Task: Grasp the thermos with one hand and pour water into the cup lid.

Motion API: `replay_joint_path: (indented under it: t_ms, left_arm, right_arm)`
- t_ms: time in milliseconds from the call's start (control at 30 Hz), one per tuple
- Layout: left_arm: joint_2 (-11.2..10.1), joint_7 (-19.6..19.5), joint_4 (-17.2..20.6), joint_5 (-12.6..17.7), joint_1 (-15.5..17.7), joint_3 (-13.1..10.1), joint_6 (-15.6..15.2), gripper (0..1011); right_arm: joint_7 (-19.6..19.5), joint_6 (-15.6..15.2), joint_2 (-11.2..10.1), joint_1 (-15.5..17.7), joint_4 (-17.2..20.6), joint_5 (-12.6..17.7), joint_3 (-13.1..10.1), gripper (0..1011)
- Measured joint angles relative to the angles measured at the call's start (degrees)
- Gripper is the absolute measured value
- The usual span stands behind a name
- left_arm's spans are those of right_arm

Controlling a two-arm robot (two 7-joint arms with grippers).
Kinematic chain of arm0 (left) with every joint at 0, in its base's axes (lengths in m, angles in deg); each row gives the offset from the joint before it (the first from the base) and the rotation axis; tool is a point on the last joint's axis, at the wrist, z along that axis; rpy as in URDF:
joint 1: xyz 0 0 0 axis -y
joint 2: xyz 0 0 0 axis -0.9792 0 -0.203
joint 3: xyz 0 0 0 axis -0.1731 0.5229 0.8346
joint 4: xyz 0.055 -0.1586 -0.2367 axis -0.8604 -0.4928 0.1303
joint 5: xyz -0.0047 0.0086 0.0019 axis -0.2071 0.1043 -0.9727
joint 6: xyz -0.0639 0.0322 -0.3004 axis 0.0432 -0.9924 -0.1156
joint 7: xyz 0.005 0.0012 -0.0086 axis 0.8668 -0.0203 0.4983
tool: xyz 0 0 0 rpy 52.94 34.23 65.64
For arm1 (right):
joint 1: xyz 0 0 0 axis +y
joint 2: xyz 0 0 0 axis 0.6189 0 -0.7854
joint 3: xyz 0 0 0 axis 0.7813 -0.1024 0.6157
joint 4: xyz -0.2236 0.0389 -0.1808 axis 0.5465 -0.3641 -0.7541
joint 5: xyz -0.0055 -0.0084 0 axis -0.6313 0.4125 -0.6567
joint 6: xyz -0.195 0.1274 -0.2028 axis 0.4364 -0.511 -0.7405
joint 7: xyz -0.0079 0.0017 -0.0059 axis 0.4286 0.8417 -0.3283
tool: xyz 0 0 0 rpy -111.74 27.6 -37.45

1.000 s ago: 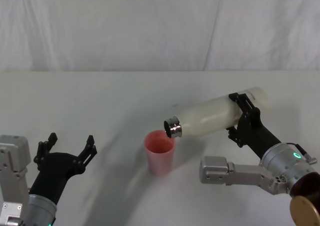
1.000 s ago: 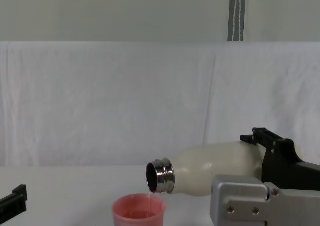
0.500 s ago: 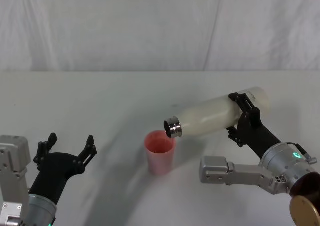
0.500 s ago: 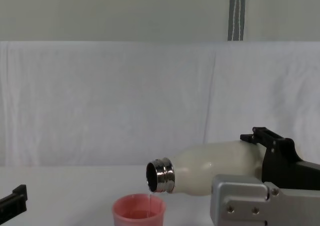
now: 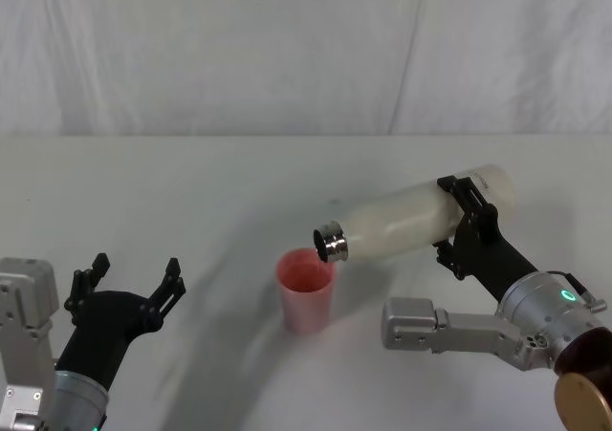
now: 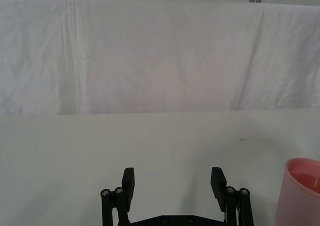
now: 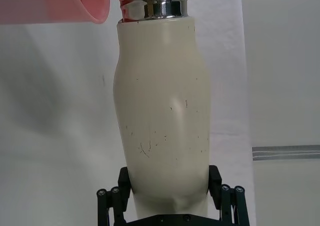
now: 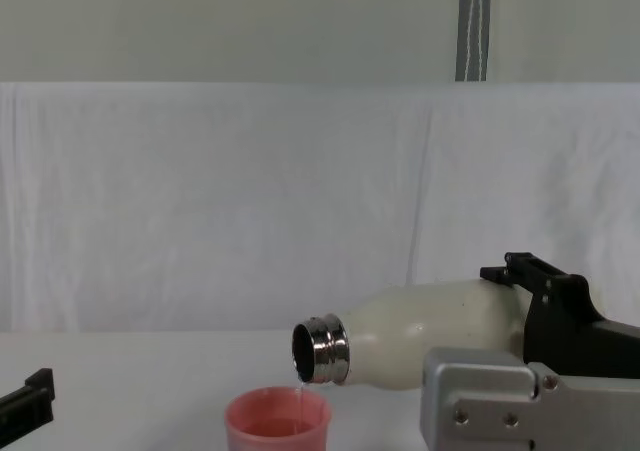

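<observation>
My right gripper [image 5: 463,223] is shut on the lower body of the cream-white thermos [image 5: 411,223], holding it tipped almost level above the table. Its steel neck [image 8: 320,350] hangs just over the rim of the pink cup lid [image 5: 306,290], and a thin thread of water runs from the mouth into the cup lid [image 8: 277,423]. In the right wrist view the thermos [image 7: 162,116] fills the space between the black fingers [image 7: 111,198], with the cup lid [image 7: 52,4] to the left of the neck. My left gripper [image 5: 129,283] stands open at the near left, well apart from the cup lid [image 6: 301,196].
A white cloth covers the table [image 5: 191,192], and a white curtain [image 5: 306,49] hangs behind it. The right forearm's grey housing [image 5: 421,326] lies near the table's front, right of the cup lid.
</observation>
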Motion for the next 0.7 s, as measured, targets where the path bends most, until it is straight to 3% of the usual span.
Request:
replay_joint_path:
  t_ms: [700]
  left_arm:
    - [0.0, 0.0, 0.0, 0.0, 0.0, 0.0, 0.0, 1001]
  right_arm:
    - [0.0, 0.0, 0.0, 0.0, 0.0, 0.0, 0.0, 960]
